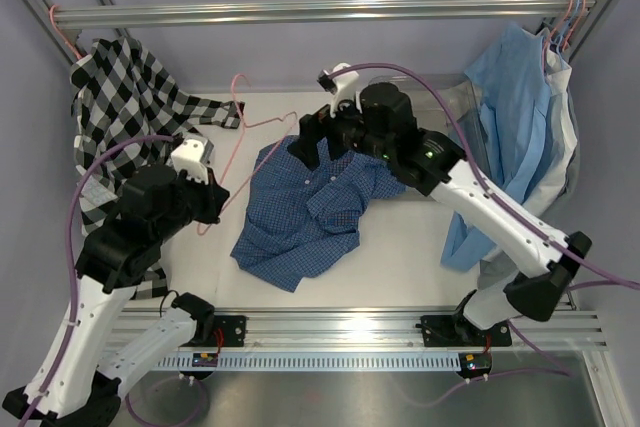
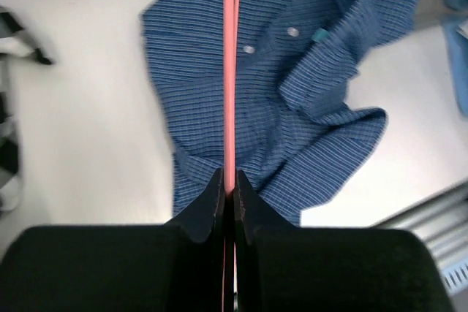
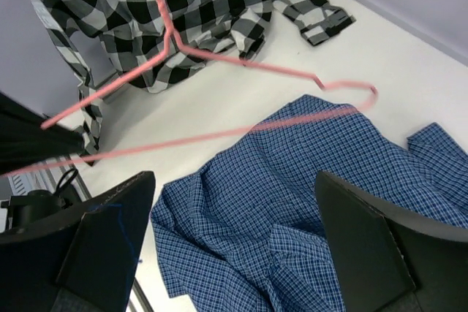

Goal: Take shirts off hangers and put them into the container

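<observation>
So the dark blue fine-check button shirt (image 1: pixel 300 212) is lying crumpled in the middle of the white table (image 1: pixel 400 247), off its hanger. The thin pink wire hanger (image 1: pixel 240 132) sits over the shirt's left side. The left gripper (image 2: pixel 229 180) is pinched tight on one of its wires, jaws closed right onto it. The right gripper (image 3: pixel 234 210) is spread wide with nothing between the fingers, hovering high above the far end of that shirt.

The bold black-and-white check shirt (image 1: pixel 115 97) hangs from the metal rail (image 1: pixel 320 10) over the far left corner, one sleeve trailing onto the table. Over at the far right corner hang some plain light blue garments (image 1: pixel 520 117). The clear grey-tinted plastic bin (image 1: pixel 462 95) is near the far right corner too, mostly hidden behind the right arm, and I can't tell what's in it
</observation>
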### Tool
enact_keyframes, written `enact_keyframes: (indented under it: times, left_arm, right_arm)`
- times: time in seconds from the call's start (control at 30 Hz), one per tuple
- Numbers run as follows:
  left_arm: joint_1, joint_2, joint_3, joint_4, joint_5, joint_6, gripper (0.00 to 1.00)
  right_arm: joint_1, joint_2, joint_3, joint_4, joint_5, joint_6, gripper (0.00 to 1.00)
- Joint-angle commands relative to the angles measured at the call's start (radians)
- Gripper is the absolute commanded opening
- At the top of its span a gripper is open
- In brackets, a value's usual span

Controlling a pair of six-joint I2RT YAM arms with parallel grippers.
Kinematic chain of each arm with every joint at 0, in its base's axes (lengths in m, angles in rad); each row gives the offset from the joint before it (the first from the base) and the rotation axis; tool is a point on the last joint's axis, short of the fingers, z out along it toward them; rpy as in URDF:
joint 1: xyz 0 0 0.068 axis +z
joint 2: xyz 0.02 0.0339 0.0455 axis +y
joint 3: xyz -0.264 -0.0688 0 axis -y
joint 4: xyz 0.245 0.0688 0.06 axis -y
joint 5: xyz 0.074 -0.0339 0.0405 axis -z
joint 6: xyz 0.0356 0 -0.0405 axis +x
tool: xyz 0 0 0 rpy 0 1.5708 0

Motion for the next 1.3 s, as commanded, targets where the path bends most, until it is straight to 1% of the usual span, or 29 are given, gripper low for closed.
enact_keyframes:
  times: [0.0, 0.03, 0.07, 0.17, 0.3, 0.4, 0.43, 0.5, 0.53, 0.57, 0.63, 0.83, 0.93, 1.03, 1.27]
  left_arm:
    - [0.002, -0.008, 0.085, 0.032, -0.208, -0.021, 0.0]
    - [0.001, -0.001, 0.099, 0.035, -0.24, -0.024, 0.0]
    - [0.002, 0.001, 0.125, 0.052, -0.316, -0.027, 0.0]
    - [0.001, 0.024, 0.174, 0.091, -0.441, -0.023, 0.0]
    - [0.004, 0.082, 0.307, 0.113, -0.526, 0.011, 0.0]
    - [0.03, 0.153, 0.375, 0.101, -0.556, 0.078, 0.0]
    - [0.077, 0.167, 0.404, 0.105, -0.546, 0.089, 0.0]
    - [0.148, 0.2, 0.423, 0.124, -0.456, 0.1, 0.0]
    - [0.239, 0.213, 0.429, 0.131, -0.413, 0.097, 0.0]
    - [0.289, 0.225, 0.432, 0.144, -0.306, 0.093, 0.0]
    - [0.398, 0.263, 0.431, 0.153, -0.198, 0.082, 0.0]
    - [0.516, 0.326, 0.409, 0.203, -0.095, 0.12, 0.0]
    - [0.558, 0.361, 0.411, 0.237, -0.02, 0.143, 0.0]
    - [0.588, 0.4, 0.418, 0.25, 0.026, 0.152, 0.0]
    - [0.605, 0.47, 0.487, 0.234, 0.051, 0.166, 0.0]
  right_arm:
    - [-0.001, -0.131, -0.034, -0.073, 0.068, -0.028, 0.99]
    - [-0.001, -0.15, -0.051, -0.076, 0.085, -0.034, 0.99]
    - [-0.001, -0.17, -0.089, -0.078, 0.093, -0.035, 0.99]
    - [-0.001, -0.248, -0.161, -0.073, 0.114, -0.046, 0.99]
    - [-0.001, -0.305, -0.231, -0.073, 0.116, -0.054, 0.99]
    - [-0.001, -0.345, -0.27, -0.067, 0.139, -0.055, 0.99]
    - [-0.001, -0.353, -0.278, -0.064, 0.139, -0.055, 0.99]
    - [-0.001, -0.377, -0.3, -0.06, 0.14, -0.057, 0.99]
    - [-0.001, -0.385, -0.306, -0.055, 0.14, -0.058, 0.99]
    - [-0.001, -0.399, -0.321, -0.052, 0.14, -0.058, 0.99]
    - [-0.003, -0.409, -0.335, -0.04, 0.137, -0.058, 0.99]
    - [-0.001, -0.44, -0.373, -0.024, 0.133, -0.057, 1.0]
    - [-0.001, -0.451, -0.401, -0.023, 0.136, -0.057, 0.99]
    - [-0.001, -0.458, -0.421, -0.026, 0.137, -0.055, 0.99]
    - [-0.001, -0.494, -0.476, -0.015, 0.137, -0.038, 0.99]
